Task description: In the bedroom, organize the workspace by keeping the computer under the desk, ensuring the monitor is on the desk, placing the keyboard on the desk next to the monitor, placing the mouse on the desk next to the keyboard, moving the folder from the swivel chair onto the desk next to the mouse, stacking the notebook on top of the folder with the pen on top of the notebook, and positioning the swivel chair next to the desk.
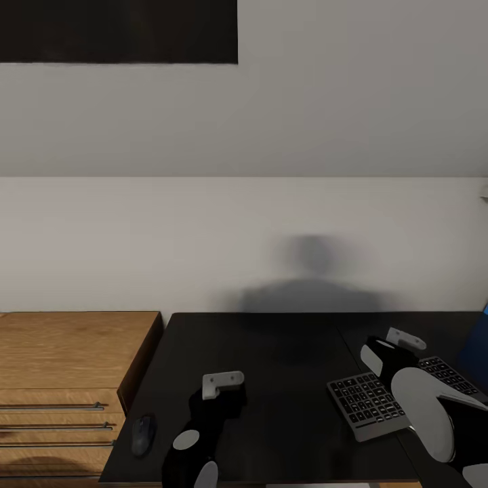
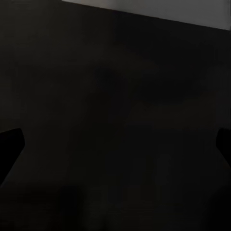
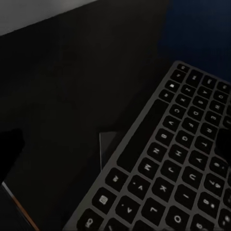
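Note:
The black desk point(image 1: 285, 366) spans the foreground. The dark mouse point(image 1: 142, 434) lies near its front left corner. The silvery-framed keyboard point(image 1: 369, 403) point(image 3: 168, 183) lies askew on the right part of the top. My right gripper point(image 1: 388, 358) point(image 3: 115, 147) hovers open over the keyboard's long edge, one finger point(image 3: 9, 151) over bare desk, the other over the keys. My left gripper point(image 1: 218, 398) point(image 2: 115, 144) hangs open above bare desk, right of the mouse. A blue surface point(image 1: 476, 349) point(image 3: 202, 33) shows just past the keyboard; I cannot tell whether it is the folder.
An oak dresser point(image 1: 68, 352) with bar handles stands flush against the desk's left end. A pale wall rises behind the desk, sloping overhead, with a dark panel point(image 1: 118, 30) set in it at the upper left.

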### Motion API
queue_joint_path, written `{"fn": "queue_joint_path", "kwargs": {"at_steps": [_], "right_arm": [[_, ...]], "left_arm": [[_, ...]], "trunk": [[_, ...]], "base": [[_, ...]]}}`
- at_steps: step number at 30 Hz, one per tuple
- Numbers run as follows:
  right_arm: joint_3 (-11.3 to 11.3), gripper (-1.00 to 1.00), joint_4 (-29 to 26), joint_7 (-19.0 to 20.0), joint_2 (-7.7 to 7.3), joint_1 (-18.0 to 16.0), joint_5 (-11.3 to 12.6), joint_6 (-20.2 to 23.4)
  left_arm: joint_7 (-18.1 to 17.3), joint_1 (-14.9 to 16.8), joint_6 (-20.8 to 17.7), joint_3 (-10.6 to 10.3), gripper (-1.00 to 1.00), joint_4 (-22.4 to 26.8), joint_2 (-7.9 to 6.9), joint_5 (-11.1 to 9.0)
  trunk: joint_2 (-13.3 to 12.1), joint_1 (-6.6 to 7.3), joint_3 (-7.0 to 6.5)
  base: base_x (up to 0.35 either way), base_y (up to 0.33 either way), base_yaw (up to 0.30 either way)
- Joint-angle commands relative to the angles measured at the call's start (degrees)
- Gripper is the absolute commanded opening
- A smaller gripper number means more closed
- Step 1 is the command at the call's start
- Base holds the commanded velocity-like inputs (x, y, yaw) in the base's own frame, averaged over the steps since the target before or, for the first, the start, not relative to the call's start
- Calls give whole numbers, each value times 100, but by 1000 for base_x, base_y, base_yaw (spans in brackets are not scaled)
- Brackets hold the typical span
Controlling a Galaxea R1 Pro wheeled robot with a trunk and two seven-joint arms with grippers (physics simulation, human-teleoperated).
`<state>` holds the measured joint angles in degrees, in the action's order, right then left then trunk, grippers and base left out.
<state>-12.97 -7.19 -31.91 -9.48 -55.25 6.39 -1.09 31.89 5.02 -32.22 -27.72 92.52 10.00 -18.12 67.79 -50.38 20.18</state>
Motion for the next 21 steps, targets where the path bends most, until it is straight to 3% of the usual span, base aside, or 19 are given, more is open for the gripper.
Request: {"fn": "queue_joint_path", "kwargs": {"at_steps": [1,9,21], "right_arm": [[22,100,-2,-17,2,-4,48,13],[22,100,-2,-20,14,-4,30,51],[22,100,-2,-18,16,-4,29,47]], "left_arm": [[56,5,-2,-12,100,11,0,-58],[70,5,20,-22,100,20,0,-54],[80,6,23,-23,100,20,0,-52]], "trunk": [[5,0,7],[5,0,7],[486,-264,222]], "base": [[0,0,0],[0,0,0],[0,0,0]]}}
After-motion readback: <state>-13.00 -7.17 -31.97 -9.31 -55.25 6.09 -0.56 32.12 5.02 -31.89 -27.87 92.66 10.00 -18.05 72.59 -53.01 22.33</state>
